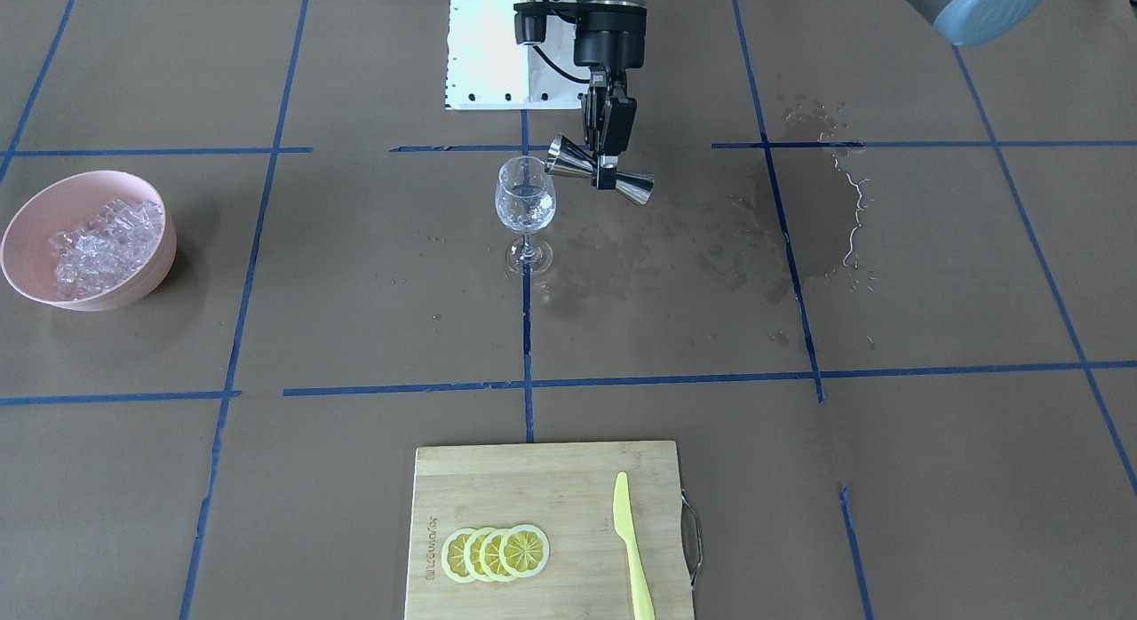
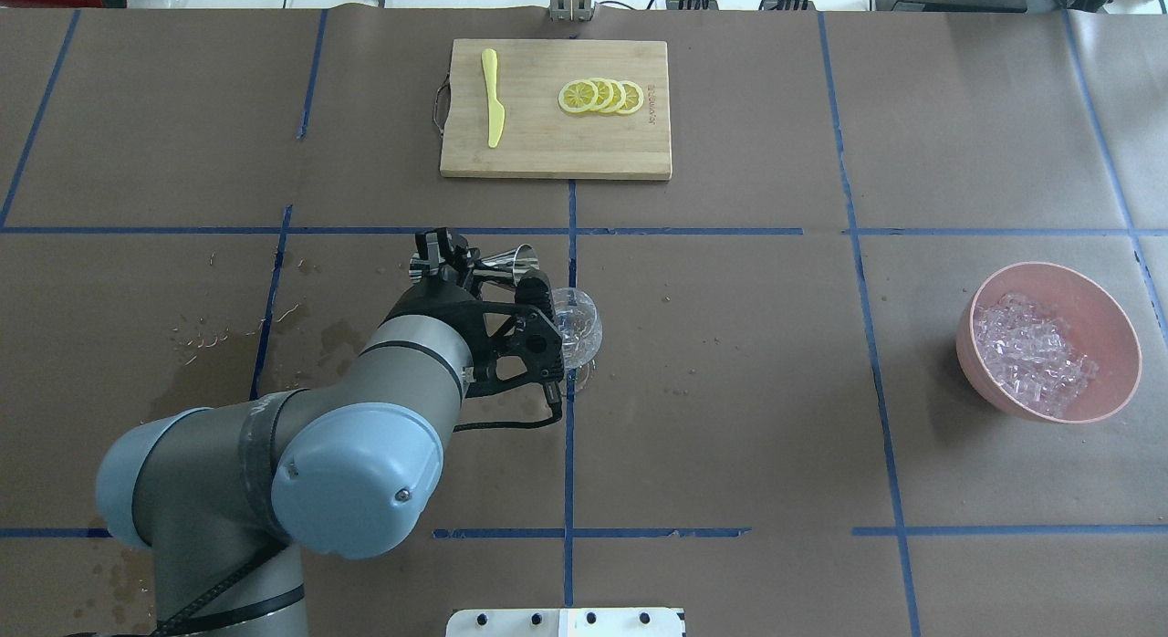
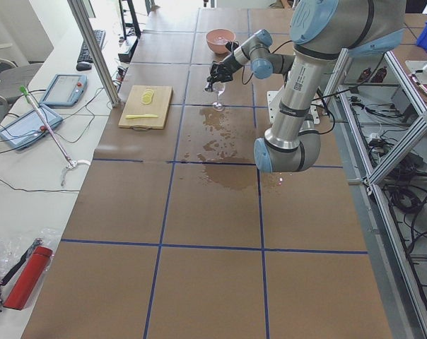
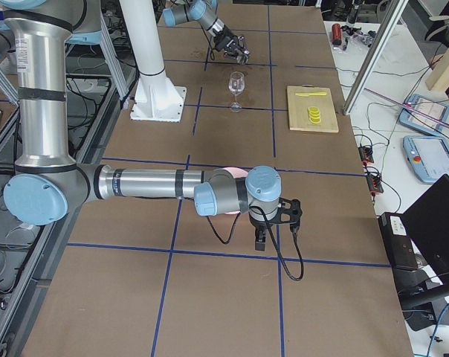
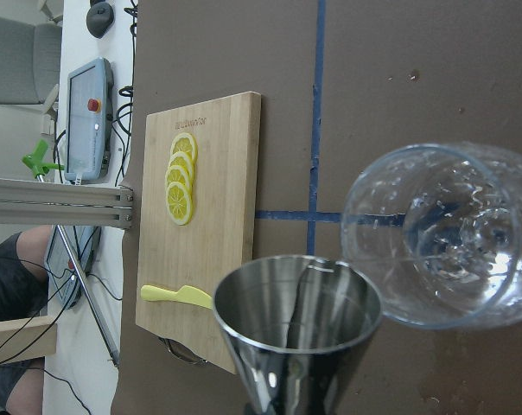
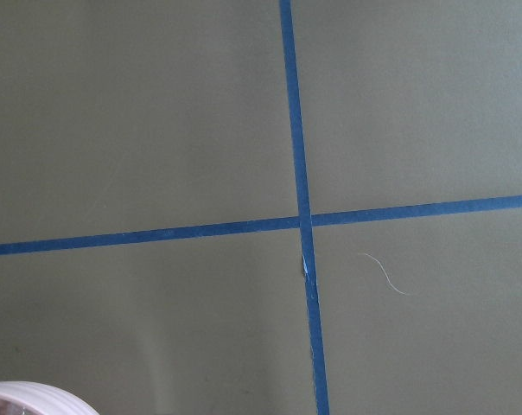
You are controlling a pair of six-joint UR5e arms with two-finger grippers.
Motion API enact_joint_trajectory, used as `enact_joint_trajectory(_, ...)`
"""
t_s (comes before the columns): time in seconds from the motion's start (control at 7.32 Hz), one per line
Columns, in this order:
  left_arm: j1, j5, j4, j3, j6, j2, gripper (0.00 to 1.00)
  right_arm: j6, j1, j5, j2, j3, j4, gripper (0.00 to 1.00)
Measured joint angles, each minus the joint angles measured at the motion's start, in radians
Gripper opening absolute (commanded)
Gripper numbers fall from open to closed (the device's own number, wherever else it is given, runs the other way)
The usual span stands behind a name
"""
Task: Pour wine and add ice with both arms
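On cutting board (image 2: pixel 547 149), illegible engraving (image 2: pixel 652 106), left claw (image 1: pixel 607 170) clamping jigger (image 1: pixel 567 164)

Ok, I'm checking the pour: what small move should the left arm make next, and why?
Probably turn the jigger back upright and away from the glass. The left gripper holds it nearly on its side, its mouth right at the glass rim, and no stream shows between them.

Items shown: one worktop (image 1: pixel 888 478); one wine glass (image 1: pixel 525 202); one steel jigger (image 1: pixel 636 187); one pink bowl (image 1: pixel 147 278) of ice cubes (image 1: pixel 102 242), too many to count; one wooden cutting board (image 1: pixel 551 478); four lemon slices (image 1: pixel 497 552); one yellow knife (image 1: pixel 632 549). Two robot arms: left arm (image 2: pixel 401 363), right arm (image 4: pixel 143 182).
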Motion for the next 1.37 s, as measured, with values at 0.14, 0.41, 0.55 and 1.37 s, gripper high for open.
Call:
enact_joint_trajectory(0.14,-0.002,0.0,-0.059,-0.004,-0.074,0.038,0.0,0.0,0.0,-0.001,0.0,0.0,0.0,1.0)
enact_joint_trajectory(0.41,-0.005,-0.001,-0.222,-0.007,-0.157,0.158,0.0,0.0,0.0,-0.001,0.0,-0.002,0.0,1.0)
enact_joint_trajectory(0.55,-0.007,-0.001,-0.325,-0.009,-0.185,0.249,0.0,0.0,0.0,-0.001,0.0,-0.005,0.0,1.0)
enact_joint_trajectory(1.37,-0.006,0.063,-1.228,0.206,-0.435,0.806,0.0,-0.001,0.0,-0.002,0.001,-0.012,0.002,1.0)
